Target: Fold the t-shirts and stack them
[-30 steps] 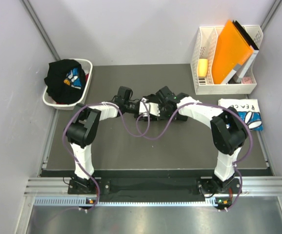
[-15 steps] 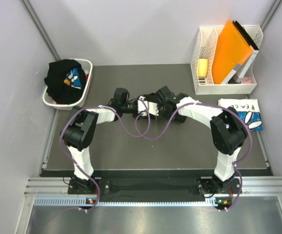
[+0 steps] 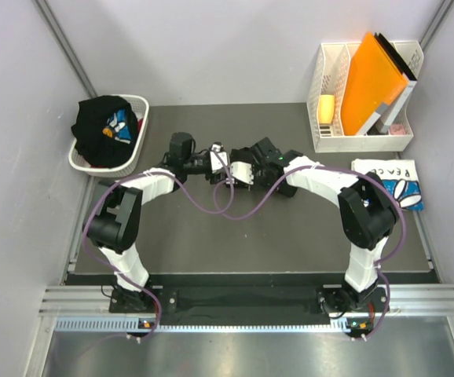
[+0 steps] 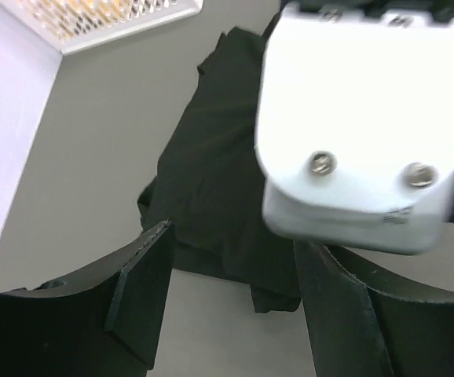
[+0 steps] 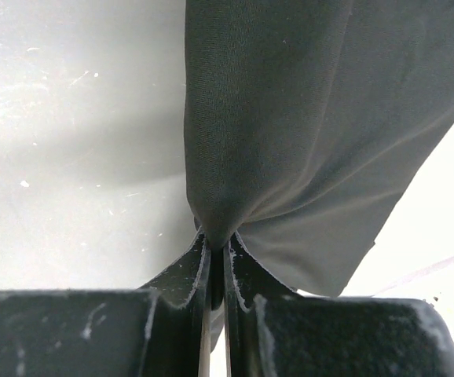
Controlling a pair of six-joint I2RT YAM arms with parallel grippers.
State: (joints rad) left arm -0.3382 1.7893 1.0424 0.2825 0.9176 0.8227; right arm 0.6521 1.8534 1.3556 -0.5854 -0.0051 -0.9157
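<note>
A black t-shirt [image 4: 211,157] lies crumpled on the dark table; in the top view only a dark bit [image 3: 292,191] shows under the arms. My right gripper [image 5: 215,243] is shut on a fold of this black t-shirt [image 5: 290,118], and it sits at mid-table [image 3: 231,179]. My left gripper [image 4: 233,251] is open and empty, just left of the right gripper's white body [image 4: 360,141] and short of the shirt's near edge; it shows in the top view [image 3: 223,163]. Another black tee with a blue and white print [image 3: 105,129] is in the basket. A folded white tee [image 3: 392,182] lies at the right edge.
The white laundry basket [image 3: 140,102] stands at the back left. A white file holder [image 3: 360,141] with an orange folder [image 3: 372,78] stands at the back right. Purple cables [image 3: 231,208] hang in loops between the two arms over the table's middle.
My left arm's elbow has swung out to the left and its wrist has moved back and left. The right arm has kept its place and its hold on the shirt.
</note>
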